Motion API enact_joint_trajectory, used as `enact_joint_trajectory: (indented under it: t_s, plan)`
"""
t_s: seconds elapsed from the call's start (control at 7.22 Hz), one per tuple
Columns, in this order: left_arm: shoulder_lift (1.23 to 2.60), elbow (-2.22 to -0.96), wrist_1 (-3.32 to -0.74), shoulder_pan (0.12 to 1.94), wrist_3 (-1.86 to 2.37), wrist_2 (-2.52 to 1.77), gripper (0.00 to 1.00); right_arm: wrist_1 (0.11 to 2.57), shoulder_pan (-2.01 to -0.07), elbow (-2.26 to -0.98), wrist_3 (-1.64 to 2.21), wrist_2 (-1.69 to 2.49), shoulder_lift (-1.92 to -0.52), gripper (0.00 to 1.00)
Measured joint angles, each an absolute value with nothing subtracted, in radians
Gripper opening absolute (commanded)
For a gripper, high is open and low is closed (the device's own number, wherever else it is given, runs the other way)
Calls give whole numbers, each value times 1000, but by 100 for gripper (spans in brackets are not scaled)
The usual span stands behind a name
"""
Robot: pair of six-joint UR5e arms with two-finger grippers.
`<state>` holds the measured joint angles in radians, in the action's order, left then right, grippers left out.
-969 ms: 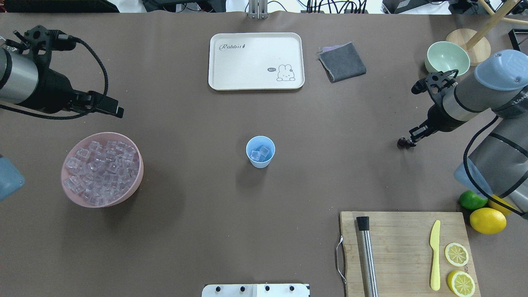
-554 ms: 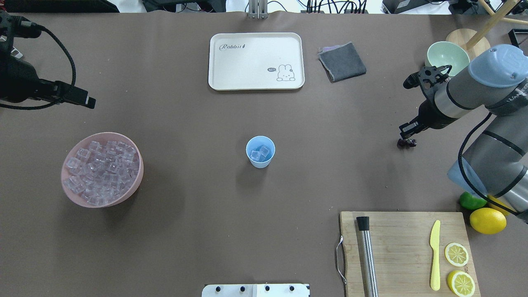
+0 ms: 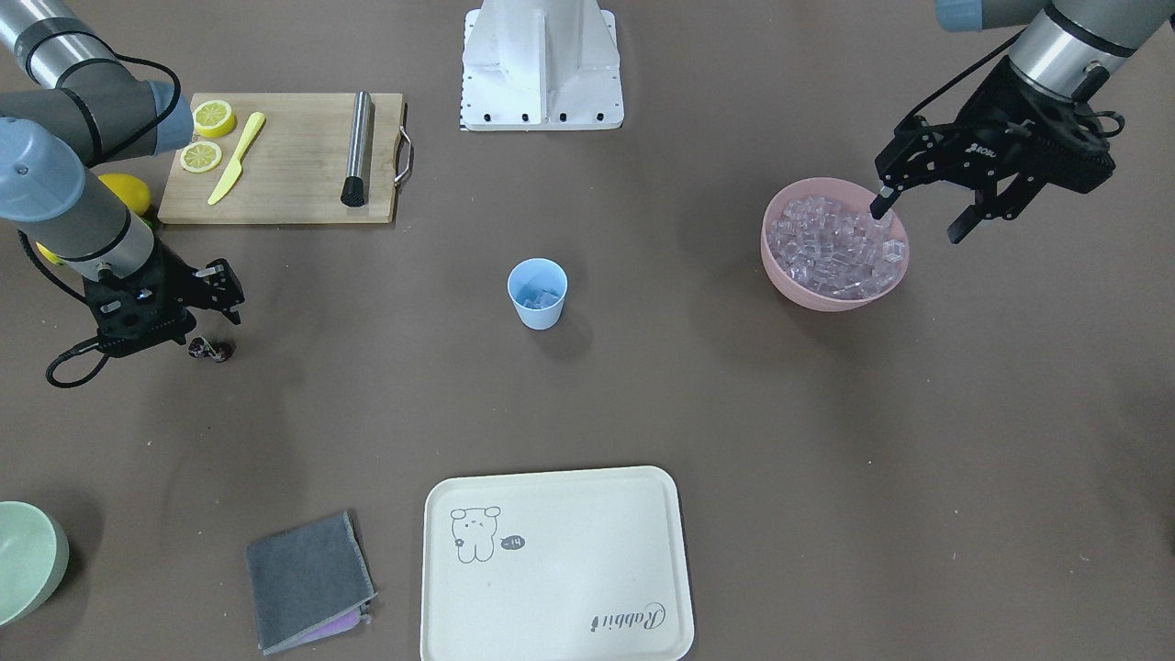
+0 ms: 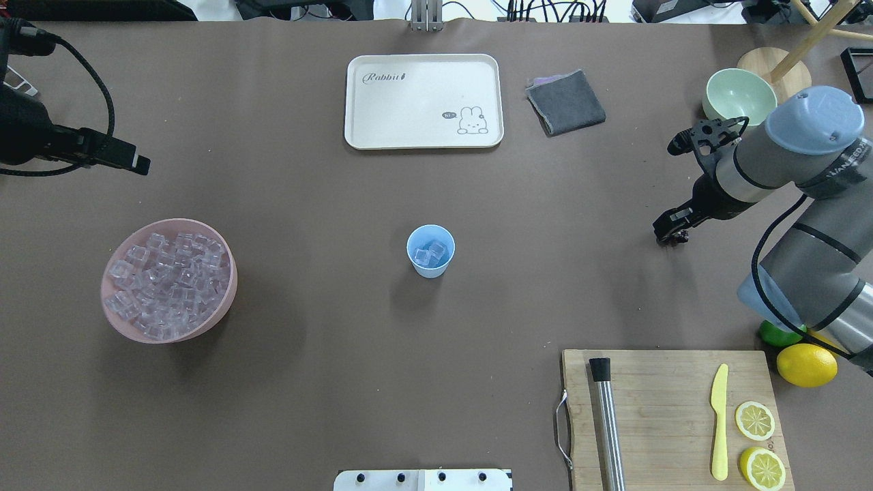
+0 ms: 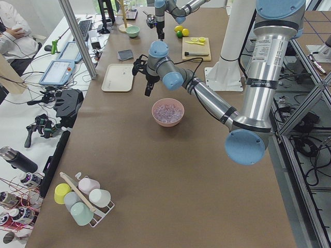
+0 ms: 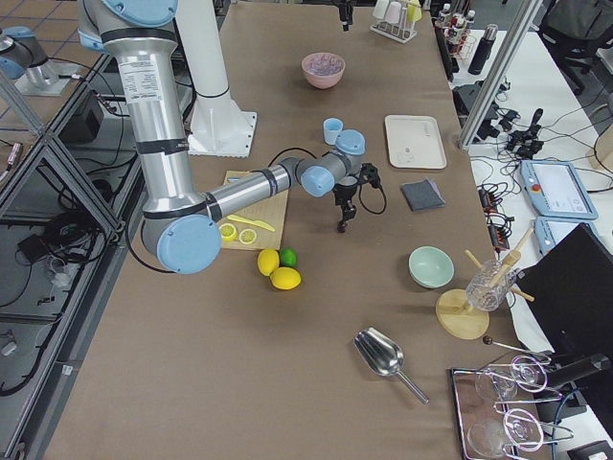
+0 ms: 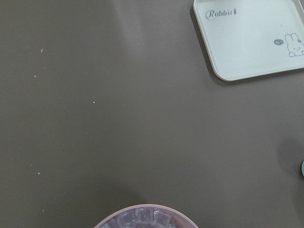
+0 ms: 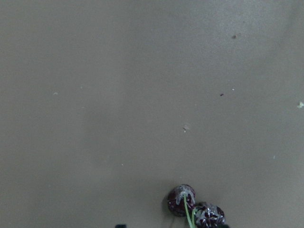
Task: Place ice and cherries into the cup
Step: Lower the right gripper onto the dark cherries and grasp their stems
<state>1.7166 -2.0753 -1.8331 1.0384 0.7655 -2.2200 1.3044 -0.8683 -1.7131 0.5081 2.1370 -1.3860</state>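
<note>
Cup (image 4: 430, 251) stood upright mid-table, alone on the brown cover, a few cubes of ice (image 4: 430, 254) lying in its bottom; the bulk of the ice heaped in the pink bowl (image 3: 788, 283), well apart from the cup on the robot's left. Left gripper (image 3: 918, 220) hung above the bowl's outer rim, claw spread wide, nothing between the fingers; both fingertips well clear of the ice. Cherries (image 8: 194, 210) lay on the table far out on the robot's right, well away from the cup; two dark glossy fruits side by side, green stems joined. Right gripper (image 4: 670, 232) was low, directly over them, fingers pointed down; jaws looked parted, only slivers of both dark fingertips showing at the wrist view's bottom edge, clear of the fruit; cherries not gripped, resting on the cover. Beyond, across the table: cream tray (image 4: 423, 101), folded grey cloth (image 4: 566, 102), pale green bowl (image 4: 740, 95).
</note>
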Motion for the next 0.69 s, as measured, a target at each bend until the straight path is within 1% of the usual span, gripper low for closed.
enact_joint_trajectory:
  t_s: [0.14, 0.28, 0.55, 0.69]
  plan:
    - [1717, -2077, -1833, 1039, 766, -2219, 97, 1304, -864, -1701, 508, 2134, -1381, 53]
    - [1717, -2079, -1833, 1040, 766, -2219, 97, 1303, -861, -1690, 507, 2130, -1380, 43]
    - [1717, -2080, -1833, 1041, 766, -2218, 97, 1302, -855, -1682, 507, 2128, -1378, 12]
    - [1717, -2080, -1833, 1043, 766, -2217, 97, 1303, -853, -1681, 507, 2128, -1376, 2]
